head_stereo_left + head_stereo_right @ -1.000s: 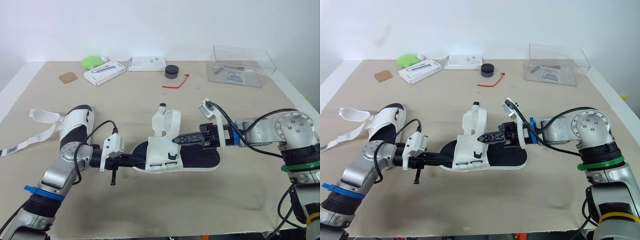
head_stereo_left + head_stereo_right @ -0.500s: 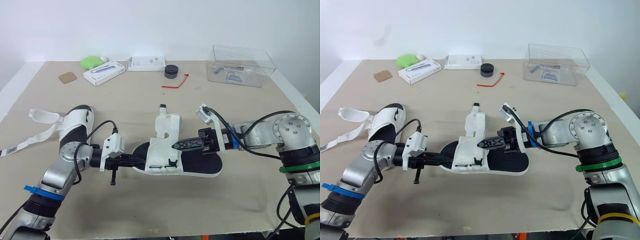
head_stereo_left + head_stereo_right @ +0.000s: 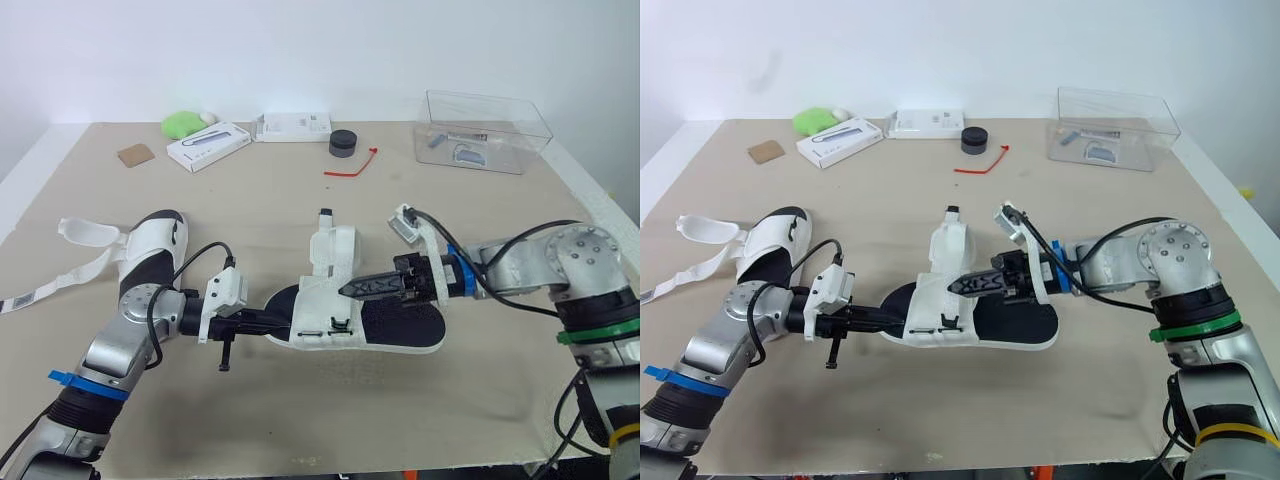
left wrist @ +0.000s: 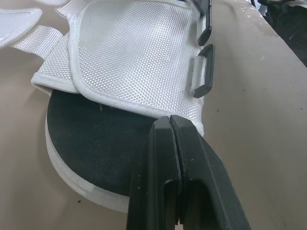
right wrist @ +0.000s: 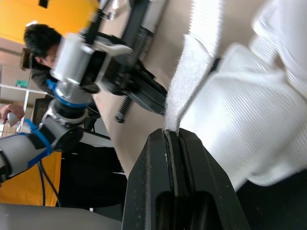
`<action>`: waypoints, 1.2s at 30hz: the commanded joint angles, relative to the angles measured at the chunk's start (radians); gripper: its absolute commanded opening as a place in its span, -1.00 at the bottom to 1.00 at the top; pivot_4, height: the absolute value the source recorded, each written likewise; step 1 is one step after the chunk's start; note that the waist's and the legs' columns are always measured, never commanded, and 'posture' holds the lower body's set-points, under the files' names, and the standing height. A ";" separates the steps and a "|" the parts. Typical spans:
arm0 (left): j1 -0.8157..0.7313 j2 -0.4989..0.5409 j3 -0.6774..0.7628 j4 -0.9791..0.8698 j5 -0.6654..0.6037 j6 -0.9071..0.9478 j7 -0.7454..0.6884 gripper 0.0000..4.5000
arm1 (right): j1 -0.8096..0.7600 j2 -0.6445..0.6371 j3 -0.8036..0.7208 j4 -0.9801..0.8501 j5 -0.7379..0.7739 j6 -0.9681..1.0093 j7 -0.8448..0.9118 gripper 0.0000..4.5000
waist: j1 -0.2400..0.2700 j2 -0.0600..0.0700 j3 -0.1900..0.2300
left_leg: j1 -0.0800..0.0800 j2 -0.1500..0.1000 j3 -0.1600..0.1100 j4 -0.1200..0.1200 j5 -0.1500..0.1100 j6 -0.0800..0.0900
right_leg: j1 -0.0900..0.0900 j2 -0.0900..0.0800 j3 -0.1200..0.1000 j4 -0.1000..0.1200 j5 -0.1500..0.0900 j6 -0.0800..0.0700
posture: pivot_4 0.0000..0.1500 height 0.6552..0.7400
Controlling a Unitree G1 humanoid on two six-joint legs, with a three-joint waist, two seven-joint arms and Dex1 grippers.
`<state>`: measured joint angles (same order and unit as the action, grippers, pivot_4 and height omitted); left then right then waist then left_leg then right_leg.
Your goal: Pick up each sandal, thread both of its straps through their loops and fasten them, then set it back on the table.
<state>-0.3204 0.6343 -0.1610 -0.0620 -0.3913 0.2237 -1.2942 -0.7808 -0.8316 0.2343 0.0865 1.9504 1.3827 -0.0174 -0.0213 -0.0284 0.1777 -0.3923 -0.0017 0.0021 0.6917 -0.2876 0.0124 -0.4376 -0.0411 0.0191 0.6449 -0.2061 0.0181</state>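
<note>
Pinching strap [image 5: 186, 88] in right gripper [image 3: 347, 290]; loops [image 4: 204, 72] lie just leftward, near my left gripper [image 4: 170, 122], fingers together at sandal [image 3: 405, 327].

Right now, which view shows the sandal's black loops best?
Left wrist view: both loops on the sandal appear close and unthreaded. Eye views show small dark marks; right wrist view shows the pinched strap instead.

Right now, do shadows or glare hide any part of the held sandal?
Left eye view: even light, only a soft shadow on the table under the sandal. Left wrist view: no glare on the mesh by the left gripper; the insole is dark. Right wrist view: the strap in the right gripper is bright, nothing hidden.
</note>
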 commanded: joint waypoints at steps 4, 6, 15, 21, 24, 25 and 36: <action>-0.006 0.000 0.002 0.001 0.004 -0.018 -0.005 -1.00 | -0.009 -0.023 -0.008 -0.023 0.022 -0.004 -0.012 -0.98 | 0.000 0.000 0.000 | 0.000 0.000 0.000 0.000 0.000 0.000 | 0.000 0.000 0.000 0.000 0.000 0.000 | 1.00 1.00; -0.007 -0.001 0.001 0.004 0.005 -0.020 -0.005 -1.00 | -0.012 -0.026 -0.006 -0.022 0.022 -0.002 -0.012 -0.98 | 0.000 0.000 0.000 | 0.000 0.000 0.000 0.000 0.000 0.000 | 0.000 0.001 0.000 0.000 0.000 0.000 | 1.00 1.00; -0.005 -0.004 -0.001 0.020 0.012 -0.035 -0.005 -1.00 | 0.008 -0.024 0.006 -0.069 0.022 0.010 0.009 -0.98 | 0.000 0.000 0.000 | 0.000 0.000 0.000 0.000 0.000 0.000 | 0.000 0.000 0.000 0.000 0.000 0.000 | 1.00 1.00; -0.003 -0.007 -0.001 0.027 0.019 -0.048 -0.004 -1.00 | 0.046 -0.037 0.021 -0.106 0.022 -0.006 -0.020 -0.98 | 0.000 0.000 0.000 | 0.000 0.000 0.000 0.000 0.000 0.000 | 0.000 0.000 0.000 0.000 0.000 0.000 | 1.00 1.00; -0.004 -0.012 -0.003 0.037 0.032 -0.064 0.000 -1.00 | 0.049 -0.042 0.024 -0.112 0.022 -0.021 -0.040 -0.98 | 0.000 0.000 0.000 | 0.000 0.000 0.000 0.000 0.000 0.000 | 0.000 0.000 0.000 0.000 0.000 0.000 | 1.00 1.00; -0.003 -0.013 -0.006 0.041 0.038 -0.071 -0.001 -1.00 | 0.048 -0.046 0.027 -0.117 0.022 -0.024 -0.050 -0.98 | 0.000 0.000 0.000 | 0.000 0.000 0.000 0.000 0.000 0.000 | 0.000 0.000 0.000 0.000 0.000 0.000 | 1.00 1.00; -0.009 -0.022 -0.025 0.075 0.074 -0.121 -0.001 -1.00 | 0.051 -0.074 0.027 -0.201 0.022 -0.044 -0.037 -0.98 | 0.000 0.000 0.000 | 0.000 0.000 0.000 0.000 0.000 0.000 | 0.000 0.000 0.000 0.000 0.000 0.000 | 1.00 1.00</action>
<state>-0.3283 0.6084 -0.1806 -0.0006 -0.3343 0.1082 -1.2948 -0.7319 -0.8884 0.2683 -0.0711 1.9518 1.3316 -0.0698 -0.0210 -0.0283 0.1776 -0.3923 -0.0015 0.0021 0.6917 -0.2876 0.0125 -0.4376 -0.0411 0.0190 0.6448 -0.2060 0.0182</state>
